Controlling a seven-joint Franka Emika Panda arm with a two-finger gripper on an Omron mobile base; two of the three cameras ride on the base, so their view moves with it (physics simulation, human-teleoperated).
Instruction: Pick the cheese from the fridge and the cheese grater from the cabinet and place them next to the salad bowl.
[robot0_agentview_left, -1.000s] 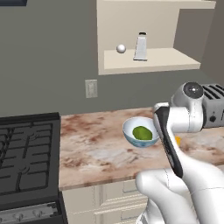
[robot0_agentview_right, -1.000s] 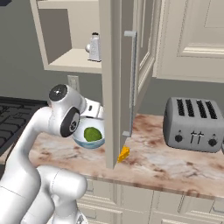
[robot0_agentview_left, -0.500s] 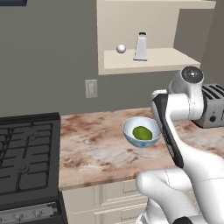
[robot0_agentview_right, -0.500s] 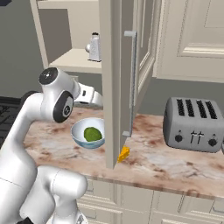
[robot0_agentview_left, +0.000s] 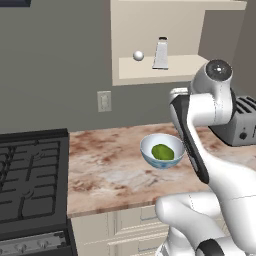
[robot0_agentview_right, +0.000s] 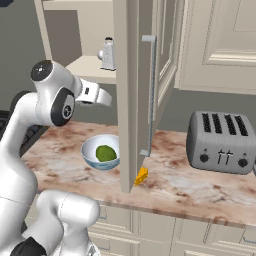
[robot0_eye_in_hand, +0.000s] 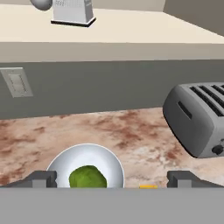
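1. The right base view shows the cheese (robot0_agentview_right: 142, 176) on the counter (robot0_agentview_right: 200, 190), beside the salad bowl (robot0_agentview_right: 101, 151).
2. The cheese grater (robot0_agentview_left: 161, 53) stands in the cabinet (robot0_agentview_left: 165, 70), near a white ball (robot0_agentview_left: 138, 56).
3. The gripper (robot0_eye_in_hand: 111, 178) is spread wide, empty, above the bowl; a toaster (robot0_eye_in_hand: 197, 118) stands alongside.

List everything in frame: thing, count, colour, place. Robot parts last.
Round white salad bowl with green leafy lump: 1, on marbled counter, left of toaster.
Small orange-yellow cheese wedge: 1, on counter right of bowl, near front edge.
Grey metal cheese grater with dark handle: 1, upright on cabinet shelf.
Small white ball: 1, on shelf left of grater.
Cream open wall cabinet: 1, above counter.
Grey four-slot toaster: 1, on counter, right.
White wall switch plate: 1, on grey wall.
Black stove: 1, left of counter.
Brown marbled counter: 1.
White arm's gripper, dark fingers: open, empty, above the bowl.
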